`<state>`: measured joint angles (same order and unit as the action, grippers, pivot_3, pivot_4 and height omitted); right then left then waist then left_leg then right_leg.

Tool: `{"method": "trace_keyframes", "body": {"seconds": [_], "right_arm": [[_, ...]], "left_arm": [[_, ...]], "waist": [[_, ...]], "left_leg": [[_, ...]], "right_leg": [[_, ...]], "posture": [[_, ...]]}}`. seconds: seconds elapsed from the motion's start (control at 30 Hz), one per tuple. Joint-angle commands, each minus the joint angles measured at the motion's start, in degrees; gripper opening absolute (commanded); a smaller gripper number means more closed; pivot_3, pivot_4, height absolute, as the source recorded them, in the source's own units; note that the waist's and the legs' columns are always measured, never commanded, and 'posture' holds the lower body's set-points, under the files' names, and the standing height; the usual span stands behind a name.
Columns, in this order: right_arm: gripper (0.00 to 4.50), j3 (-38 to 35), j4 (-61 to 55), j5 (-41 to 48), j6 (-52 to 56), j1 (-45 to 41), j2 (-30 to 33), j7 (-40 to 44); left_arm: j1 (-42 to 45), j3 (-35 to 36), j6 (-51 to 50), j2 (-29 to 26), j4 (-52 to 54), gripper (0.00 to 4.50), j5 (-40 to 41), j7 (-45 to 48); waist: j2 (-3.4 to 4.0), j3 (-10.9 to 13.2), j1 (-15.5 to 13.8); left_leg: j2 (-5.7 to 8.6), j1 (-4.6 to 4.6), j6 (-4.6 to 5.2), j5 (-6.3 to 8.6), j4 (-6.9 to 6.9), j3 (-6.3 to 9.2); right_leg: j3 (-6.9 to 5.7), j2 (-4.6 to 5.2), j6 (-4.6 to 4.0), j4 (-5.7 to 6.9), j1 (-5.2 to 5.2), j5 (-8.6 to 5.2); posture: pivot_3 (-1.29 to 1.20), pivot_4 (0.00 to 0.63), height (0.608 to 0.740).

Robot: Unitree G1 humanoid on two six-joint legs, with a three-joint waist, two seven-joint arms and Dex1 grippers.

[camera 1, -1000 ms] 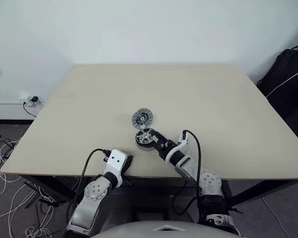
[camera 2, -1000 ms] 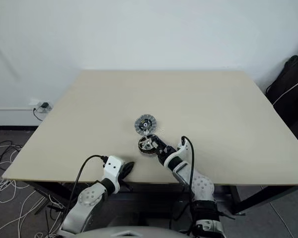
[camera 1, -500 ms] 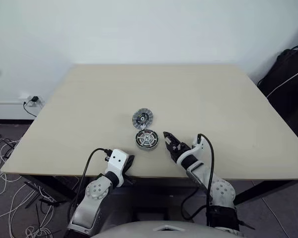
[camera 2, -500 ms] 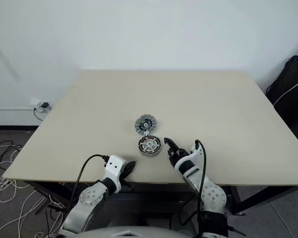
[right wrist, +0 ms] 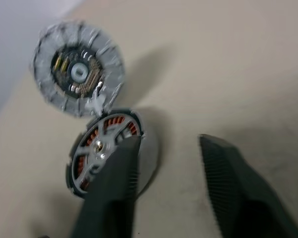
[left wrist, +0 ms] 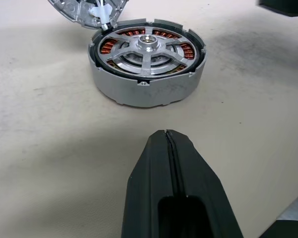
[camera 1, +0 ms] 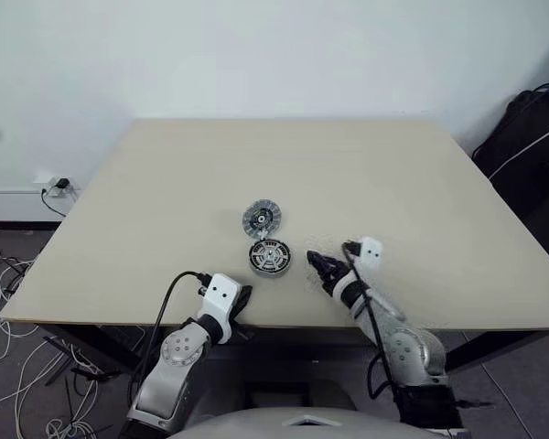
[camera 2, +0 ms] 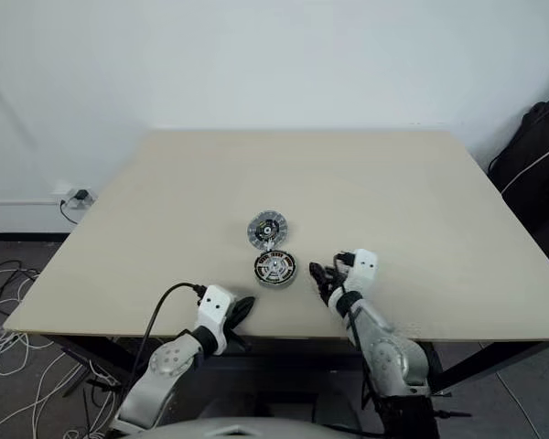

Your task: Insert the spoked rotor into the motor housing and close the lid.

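Note:
The motor housing (camera 1: 270, 257) stands near the front middle of the table, its copper windings showing. The spoked rotor (left wrist: 146, 47) lies inside the housing (left wrist: 144, 84), silver spokes up. Just behind it and touching its rim lies the lid (camera 1: 263, 218), slitted face with the bluish centre up, also seen as the lid (right wrist: 78, 69). My right gripper (camera 1: 316, 262) hovers just right of the housing, open with nothing between its fingers (right wrist: 116, 183). My left gripper (left wrist: 165, 134) is shut and empty at the table's front edge, pointing at the housing from a short distance.
The beige table (camera 1: 366, 174) spreads wide behind and to both sides of the parts. A black bag (camera 1: 531, 137) stands beyond the table's right edge. Cables (camera 1: 5, 283) sit on the floor at left, and a socket low on the wall there.
My right gripper has come off the housing and drawn back to the right, rolling its wrist, with its jaws now narrower. The rotor stays in the housing. The left gripper has not moved.

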<state>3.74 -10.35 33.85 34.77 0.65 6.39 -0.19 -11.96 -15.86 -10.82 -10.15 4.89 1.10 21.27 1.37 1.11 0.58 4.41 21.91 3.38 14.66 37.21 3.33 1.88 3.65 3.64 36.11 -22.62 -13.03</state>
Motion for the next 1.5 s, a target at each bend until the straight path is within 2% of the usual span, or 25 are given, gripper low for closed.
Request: {"method": "trace_keyframes", "body": {"seconds": [0.03,0.1,0.13,0.37,0.53,0.87,1.1,1.27,1.5], "right_arm": [[0.86,4.33,-2.8,-7.16,-2.02,-2.94,0.33,-0.06],[0.13,7.36,-2.06,-11.42,-1.94,-5.06,0.98,0.41],[0.03,8.38,-1.69,-12.84,-1.85,-5.81,1.21,0.88],[0.03,15.63,2.29,-20.82,1.44,-12.38,3.32,6.53],[0.03,18.2,5.72,-24.28,2.85,-16.87,3.5,10.13],[0.03,17.47,15.39,-27.72,2.09,-22.38,-1.05,13.0],[0.03,15.96,22.76,-29.28,1.3,-22.15,-1.92,13.89],[0.03,14.71,17.91,-27.88,1.8,-21.75,-1.43,17.46],[0.03,20.26,7.78,-30.4,3.5,-22.69,7.27,27.21]], "left_arm": [[0.9,-0.16,1.13,0.23,0.74,0.0,-0.11,0.04],[0.85,-0.22,1.23,0.25,0.74,0.0,-0.12,-0.01],[0.79,-0.3,1.27,0.29,0.78,0.0,-0.15,-0.07],[0.16,-0.26,1.42,0.51,0.92,0.0,-0.15,-0.4],[-0.1,-0.1,1.28,0.67,1.06,0.0,-0.13,-0.72],[-0.04,0.04,1.19,0.98,1.08,0.0,-0.05,-1.33],[-0.27,0.38,1.37,1.07,1.36,0.0,0.05,-1.8],[-0.43,0.43,1.43,1.07,1.44,0.0,0.2,-1.86],[-0.01,0.17,1.83,1.32,0.51,0.0,0.13,-1.69]], "waist": [[-0.03,0.0,-0.04],[-0.06,0.0,-0.07],[-0.09,0.01,-0.08],[-0.23,-0.02,-0.08],[-0.26,-0.03,-0.08],[-0.3,-0.04,0.02],[-0.28,-0.09,0.05],[-0.3,-0.09,0.02],[-0.31,-0.08,0.02]], "left_leg": [[0.0,0.0,0.0,0.0,0.01,0.0],[0.0,0.0,0.0,0.0,0.03,0.0],[0.0,0.0,0.0,0.0,0.04,-0.01],[0.0,-0.01,-0.01,-0.01,0.06,0.0],[0.01,-0.02,-0.02,-0.01,0.06,0.01],[0.01,-0.04,-0.05,-0.03,0.04,0.03],[0.03,-0.11,-0.09,-0.05,0.04,0.03],[0.03,-0.16,-0.14,-0.08,0.06,0.04],[0.03,-0.16,-0.14,-0.08,0.07,0.05]], "right_leg": [[-0.01,0.0,0.0,0.0,0.01,0.0],[-0.08,-0.01,0.0,0.0,0.0,0.02],[-0.12,-0.02,-0.02,0.0,0.01,0.04],[-0.18,-0.05,-0.07,0.01,0.02,0.09],[-0.2,-0.05,-0.08,0.01,0.03,0.09],[-0.23,-0.09,-0.17,0.05,0.02,0.15],[-0.21,-0.1,-0.2,0.15,0.03,0.16],[-0.22,-0.09,-0.22,0.3,0.04,0.14],[-0.24,-0.09,-0.24,0.33,0.02,0.11]], "posture": [[0.0,0.0,0.74],[0.0,0.0,0.74],[0.0,0.0,0.74],[0.0,0.0,0.74],[0.0,0.0,0.74],[0.0,0.0,0.74],[0.0,0.0,0.74],[0.0,0.0,0.74],[0.0,0.0,0.74]]}}
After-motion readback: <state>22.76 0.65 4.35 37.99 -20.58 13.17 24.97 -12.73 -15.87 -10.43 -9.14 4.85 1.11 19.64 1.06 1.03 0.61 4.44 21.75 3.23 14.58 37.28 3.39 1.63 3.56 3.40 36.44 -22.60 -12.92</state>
